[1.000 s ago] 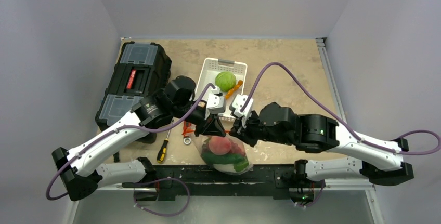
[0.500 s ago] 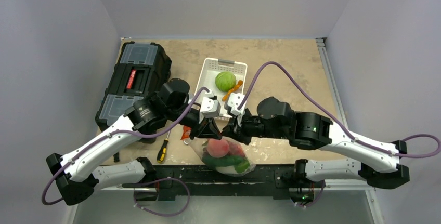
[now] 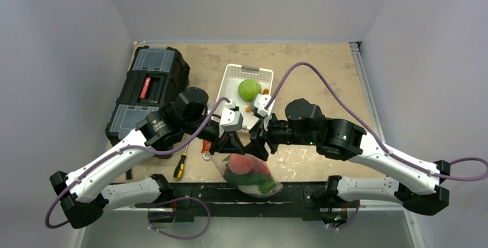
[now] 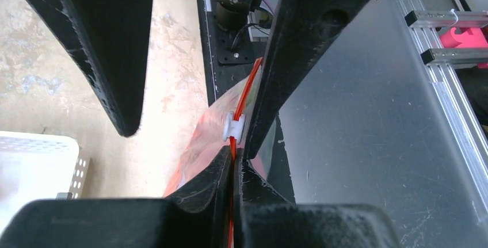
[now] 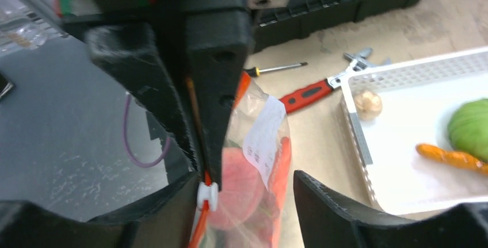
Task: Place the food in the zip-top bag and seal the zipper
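Note:
The zip-top bag [image 3: 253, 174] hangs near the table's front edge, holding a pink peach [image 3: 244, 161], green pieces and other food. My left gripper [image 4: 233, 164] is shut on the red-orange zipper [image 4: 248, 90], just behind its white slider [image 4: 233, 127]. My right gripper [image 5: 247, 202] faces it, open, with the bag's top between its fingers. The slider [image 5: 208, 196] lies against its left finger [image 5: 167, 213]. A green cabbage [image 3: 249, 89] and an orange carrot [image 5: 452, 157] lie in the white tray [image 3: 241, 72].
A black toolbox [image 3: 149, 84] stands at the back left. A yellow-handled screwdriver [image 3: 180, 167] and a red-handled wrench [image 5: 311, 92] lie on the table left of the bag. A small beige piece [image 5: 368, 104] sits in the tray's corner.
My right gripper's jaws have gone from shut to open at the bag's top. Both grippers and the bag have shifted slightly left.

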Controlling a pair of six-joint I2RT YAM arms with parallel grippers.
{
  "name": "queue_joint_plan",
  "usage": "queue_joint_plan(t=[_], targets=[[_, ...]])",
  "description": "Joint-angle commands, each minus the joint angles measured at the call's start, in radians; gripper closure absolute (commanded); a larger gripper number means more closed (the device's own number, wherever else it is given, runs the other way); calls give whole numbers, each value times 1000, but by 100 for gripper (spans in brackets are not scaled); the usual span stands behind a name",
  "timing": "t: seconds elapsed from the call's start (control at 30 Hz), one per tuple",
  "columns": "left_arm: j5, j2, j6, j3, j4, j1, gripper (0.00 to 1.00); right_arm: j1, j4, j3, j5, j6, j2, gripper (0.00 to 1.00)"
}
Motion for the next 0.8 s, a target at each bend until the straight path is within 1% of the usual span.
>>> queue_joint_plan(t=[0.0, 0.1, 0.13, 0.17, 0.27, 0.4, 0.47, 0.57, 0.77], targets=[[61, -14, 15, 25, 135, 7, 100, -8, -81, 22, 116, 25, -51, 38], [57, 3, 20, 31, 122, 8, 100, -8, -163, 33, 144, 25, -86, 38], [53, 6, 19, 30, 124, 10, 100, -8, -191, 42, 140, 73, -91, 23], [53, 9, 21, 32, 123, 12, 100, -8, -220, 54, 136, 91, -93, 20], [45, 15, 25, 32, 116, 15, 100, -8, -290, 90, 148, 107, -98, 19], [40, 21, 27, 30, 115, 15, 100, -9, -314, 103, 155, 148, -94, 19], [40, 25, 24, 30, 115, 15, 100, -9, -318, 109, 147, 148, -72, 21], [39, 26, 30, 43, 95, 15, 100, -10, -302, 119, 109, 128, -29, 28], [44, 5, 28, 37, 104, 15, 100, -16, -295, 170, 41, 74, 47, 56]])
